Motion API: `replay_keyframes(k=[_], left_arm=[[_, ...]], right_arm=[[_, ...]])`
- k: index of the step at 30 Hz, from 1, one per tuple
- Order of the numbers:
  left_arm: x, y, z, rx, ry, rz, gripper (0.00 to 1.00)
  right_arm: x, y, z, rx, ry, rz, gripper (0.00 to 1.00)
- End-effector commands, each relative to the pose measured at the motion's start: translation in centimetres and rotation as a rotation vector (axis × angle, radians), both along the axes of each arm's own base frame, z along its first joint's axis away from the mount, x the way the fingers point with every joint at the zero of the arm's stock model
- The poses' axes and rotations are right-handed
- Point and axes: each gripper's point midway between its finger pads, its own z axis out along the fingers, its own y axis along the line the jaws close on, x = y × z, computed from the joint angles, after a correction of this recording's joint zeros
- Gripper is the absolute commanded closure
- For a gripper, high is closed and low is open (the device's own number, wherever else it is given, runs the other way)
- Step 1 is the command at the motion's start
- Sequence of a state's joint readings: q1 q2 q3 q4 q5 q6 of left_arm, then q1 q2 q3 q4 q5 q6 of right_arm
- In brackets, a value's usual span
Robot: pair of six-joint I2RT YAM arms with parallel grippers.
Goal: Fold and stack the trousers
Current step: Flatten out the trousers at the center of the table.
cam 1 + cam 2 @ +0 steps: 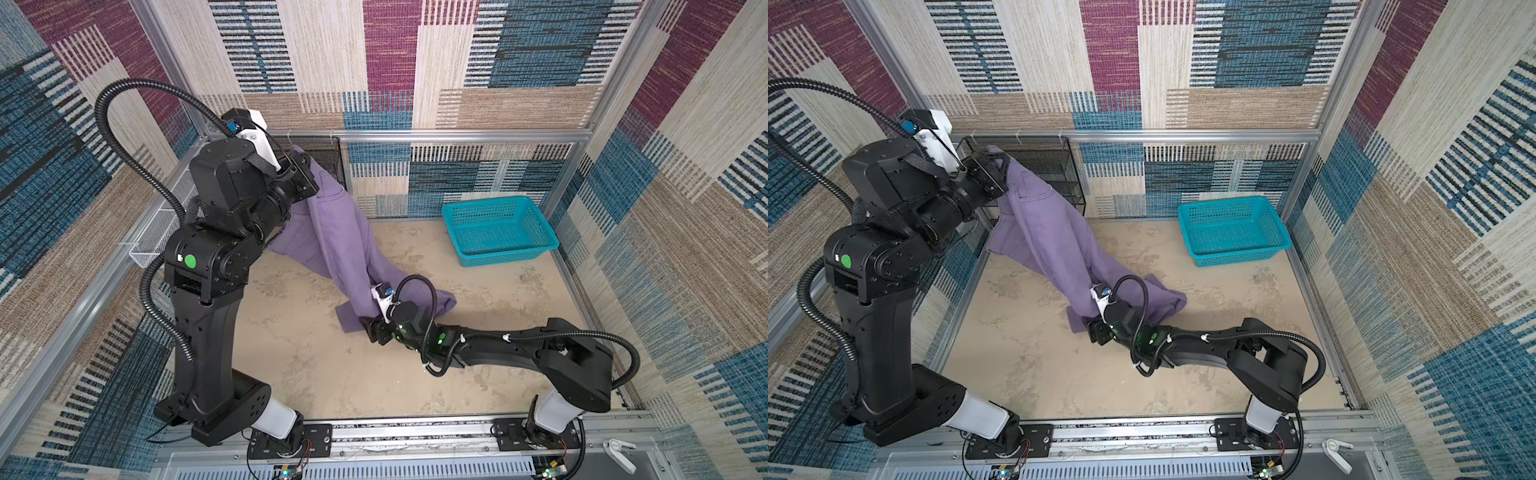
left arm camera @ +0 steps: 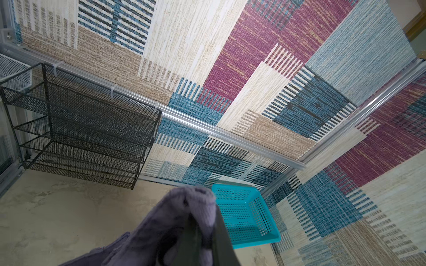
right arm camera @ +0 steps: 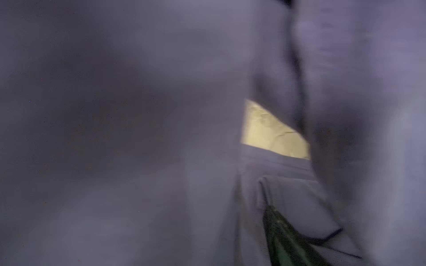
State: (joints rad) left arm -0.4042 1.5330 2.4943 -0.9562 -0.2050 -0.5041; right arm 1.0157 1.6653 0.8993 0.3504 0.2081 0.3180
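The lavender-grey trousers hang slanting from the back left down to the table in both top views. My left gripper is raised beside the black rack and shut on their upper end; the left wrist view shows cloth pinched between its fingers. The lower legs lie crumpled on the table. My right gripper is low at that heap. In the right wrist view purple cloth fills the picture. One of its fingers shows far off centre and the other is hidden, so the jaws stand apart.
A teal plastic basket stands at the back right of the beige table. A black mesh rack hangs on the back rail beside the left gripper. A white mesh tray is fixed to the left rail. Metal rails edge the table.
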Motion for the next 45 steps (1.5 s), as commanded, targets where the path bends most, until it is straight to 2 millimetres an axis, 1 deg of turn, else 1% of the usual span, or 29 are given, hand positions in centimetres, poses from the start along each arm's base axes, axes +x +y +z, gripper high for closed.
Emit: replay_keyframes(k=[1, 3, 4, 6, 7, 8, 10, 12, 14, 15, 17, 20, 21, 24, 26, 28, 31, 34, 36, 37, 38, 39, 41, 42, 43, 44, 45], left_arm=[[-0.9, 1.6, 2.4, 0.041, -0.094, 0.065, 1.0], [-1.4, 2.2, 2.9, 0.066, -0.11, 0.088, 1.0], [-1.5, 2.4, 3.0, 0.081, -0.115, 0.094, 1.0], [-1.6, 2.6, 3.0, 0.099, -0.119, 0.103, 1.0], [-1.5, 2.6, 3.0, 0.107, -0.12, 0.101, 1.0], [-1.4, 2.5, 2.8, 0.114, -0.113, 0.099, 1.0], [-1.1, 2.1, 2.3, 0.122, -0.1, 0.085, 1.0], [-0.6, 1.7, 1.5, 0.127, -0.079, 0.071, 1.0], [-0.1, 1.3, 0.9, 0.13, -0.064, 0.059, 1.0], [0.2, 1.0, 0.7, 0.132, -0.058, 0.049, 1.0], [0.6, 0.5, 0.4, 0.135, -0.049, 0.03, 1.0], [1.2, -0.4, -0.1, 0.132, -0.038, -0.005, 1.0], [1.4, -0.9, -0.2, 0.128, -0.037, -0.029, 1.0], [1.8, -2.3, -0.5, 0.111, -0.031, -0.093, 1.0], [2.1, -3.1, -0.6, 0.101, -0.028, -0.131, 1.0], [2.4, -3.9, -0.8, 0.089, -0.024, -0.167, 1.0], [2.8, -5.5, -0.8, 0.071, -0.031, -0.24, 1.0], [2.9, -6.9, -0.5, 0.047, -0.041, -0.314, 1.0], [3.1, -7.3, -0.5, 0.04, -0.04, -0.335, 1.0], [3.1, -7.4, -0.4, 0.041, -0.041, -0.339, 1.0], [3.2, -7.2, -0.4, 0.043, -0.043, -0.337, 1.0], [3.3, -7.0, -0.5, 0.047, -0.042, -0.331, 1.0], [3.5, -6.1, -0.7, 0.05, -0.031, -0.306, 1.0], [3.7, -5.3, -0.9, 0.052, -0.024, -0.283, 1.0], [3.8, -4.2, -1.0, 0.055, -0.016, -0.252, 1.0], [3.8, -3.0, -1.0, 0.057, -0.012, -0.216, 1.0], [3.7, -1.5, -0.8, 0.061, -0.015, -0.175, 1.0]], right_arm=[[1.0, -1.8, 0.9, 0.11, 0.049, -0.046, 0.38], [1.5, -4.3, 0.7, 0.093, 0.053, -0.094, 0.47], [1.8, -5.6, 0.4, 0.077, 0.059, -0.119, 0.55], [2.5, -8.7, 0.4, 0.06, 0.078, -0.183, 0.8], [2.7, -9.9, 0.5, 0.051, 0.083, -0.212, 0.85], [3.2, -11.6, 1.2, 0.048, 0.078, -0.252, 0.9], [4.2, -15.0, 3.3, 0.038, 0.044, -0.33, 0.95], [5.2, -18.7, 7.3, 0.035, -0.022, -0.418, 0.96], [5.9, -22.1, 12.2, 0.045, -0.098, -0.495, 0.98], [6.0, -23.6, 15.0, 0.05, -0.14, -0.526, 0.98], [6.2, -25.9, 19.5, 0.05, -0.199, -0.584, 1.0], [6.2, -27.9, 26.0, 0.03, -0.296, -0.656, 1.0], [6.0, -28.6, 28.5, 0.037, -0.338, -0.683, 1.0], [5.5, -30.5, 35.0, 0.053, -0.467, -0.768, 1.0], [5.0, -31.8, 39.0, 0.067, -0.549, -0.832, 1.0], [3.9, -33.1, 44.3, 0.105, -0.642, -0.88, 1.0], [3.1, -34.5, 49.3, 0.111, -0.733, -0.953, 1.0], [2.5, -35.7, 52.5, 0.089, -0.801, -1.016, 1.0], [2.1, -35.7, 53.7, 0.098, -0.826, -1.01, 1.0], [2.1, -35.4, 53.7, 0.106, -0.826, -0.993, 1.0], [2.3, -35.0, 53.4, 0.109, -0.816, -0.966, 1.0], [2.7, -34.4, 52.6, 0.103, -0.798, -0.937, 1.0], [3.6, -32.9, 50.3, 0.096, -0.753, -0.859, 1.0], [4.3, -31.5, 48.7, 0.092, -0.724, -0.79, 1.0], [4.7, -30.1, 46.9, 0.097, -0.69, -0.714, 1.0], [5.0, -29.0, 45.3, 0.105, -0.657, -0.659, 1.0], [5.3, -27.9, 43.3, 0.114, -0.61, -0.603, 1.0]])
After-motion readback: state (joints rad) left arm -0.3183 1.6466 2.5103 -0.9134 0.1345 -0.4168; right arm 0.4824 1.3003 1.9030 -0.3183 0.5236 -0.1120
